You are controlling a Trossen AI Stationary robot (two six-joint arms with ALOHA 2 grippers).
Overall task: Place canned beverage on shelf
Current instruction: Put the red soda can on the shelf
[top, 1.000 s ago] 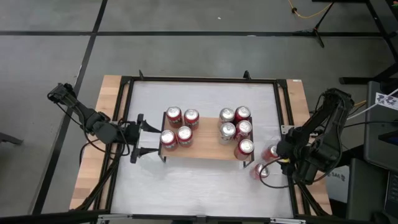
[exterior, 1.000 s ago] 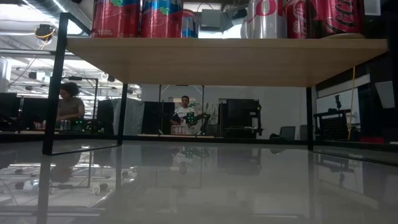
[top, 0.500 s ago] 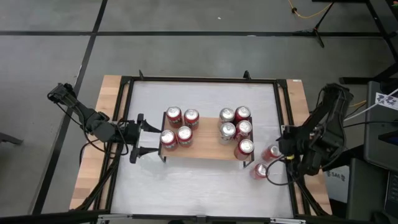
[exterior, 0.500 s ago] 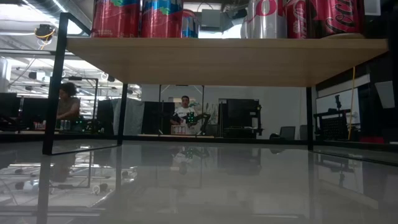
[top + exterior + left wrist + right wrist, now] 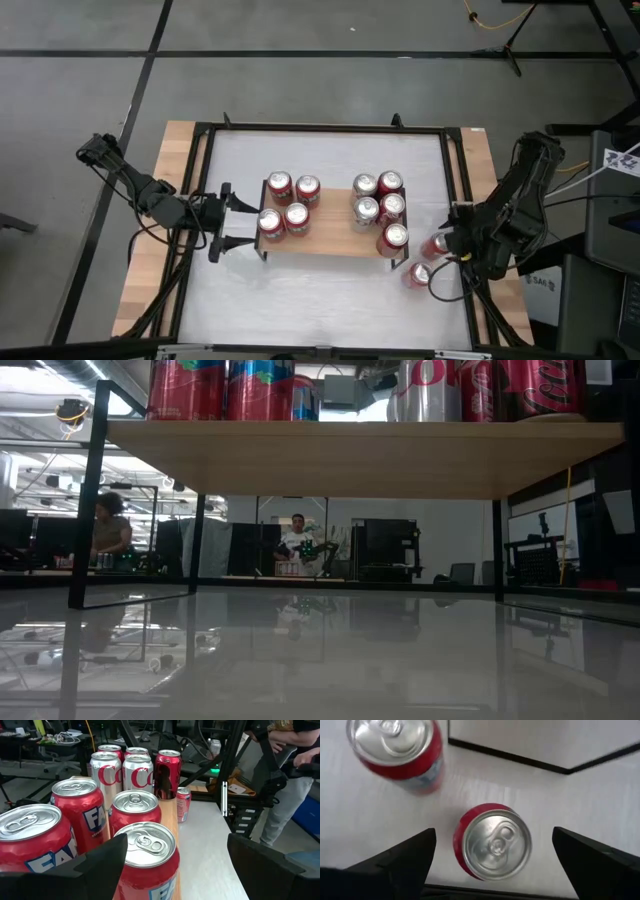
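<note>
The shelf [image 5: 330, 238], a light plank on black legs, stands mid-table and carries several red and silver cans [image 5: 296, 215]. Two more red cans [image 5: 418, 275] stand upright on the table beside its right end. My right gripper [image 5: 452, 250] hangs open above them, pointing steeply down. In the right wrist view one can [image 5: 495, 842] stands below, between the spread fingers, and the other [image 5: 395, 745] stands farther off. My left gripper [image 5: 228, 222] waits open and level at the shelf's left end, facing the nearest can [image 5: 145, 855].
The table's black frame [image 5: 460, 170] runs close behind my right arm. In the low view the shelf's plank [image 5: 360, 455] spans the top, with open table under it. People show in the room beyond, and one stands near the table's right in the left wrist view [image 5: 280, 780].
My right gripper has sunk a little toward the two cans on the table and has rolled about its own axis, staying open. The cans and the shelf have kept still.
</note>
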